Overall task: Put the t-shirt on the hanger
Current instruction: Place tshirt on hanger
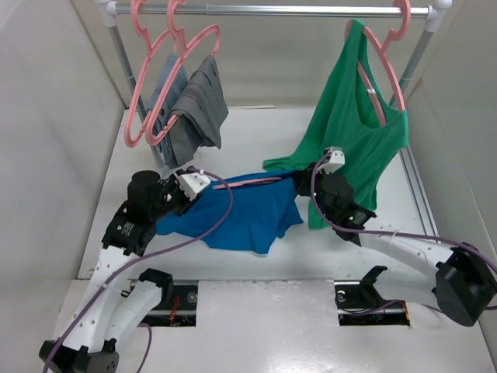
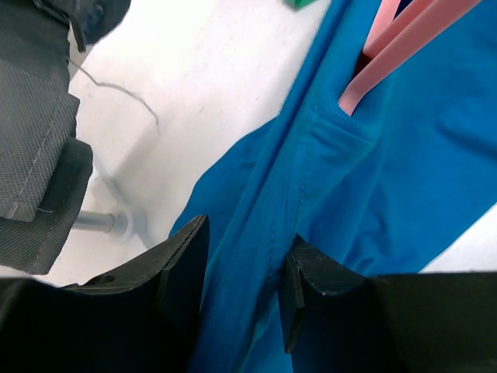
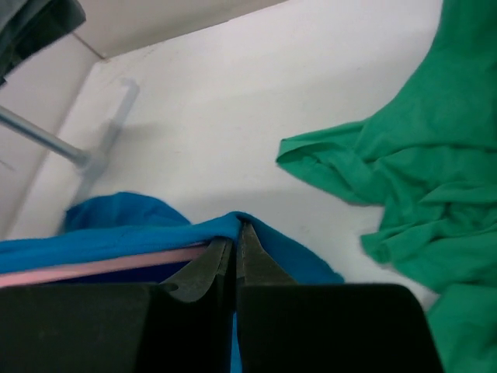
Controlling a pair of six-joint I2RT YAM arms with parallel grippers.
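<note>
The royal-blue t-shirt (image 1: 241,214) hangs stretched between my two grippers above the table, its lower part resting on the surface. The pink hanger (image 1: 256,180) lies inside it along the top edge. It shows in the left wrist view (image 2: 396,47), with one end pushing into the fabric, and in the right wrist view (image 3: 101,266). My left gripper (image 1: 211,186) (image 2: 247,256) grips a thick taut band of the shirt (image 2: 404,179), its jaws partly apart. My right gripper (image 1: 299,180) (image 3: 235,233) is shut tight on the shirt's other end (image 3: 140,233).
A rail (image 1: 272,10) crosses the back. Grey garments (image 1: 194,109) (image 2: 31,140) hang on pink hangers at its left. The green tank top (image 1: 357,132) (image 3: 419,194) hangs at its right, trailing onto the table beside my right gripper. White walls close both sides.
</note>
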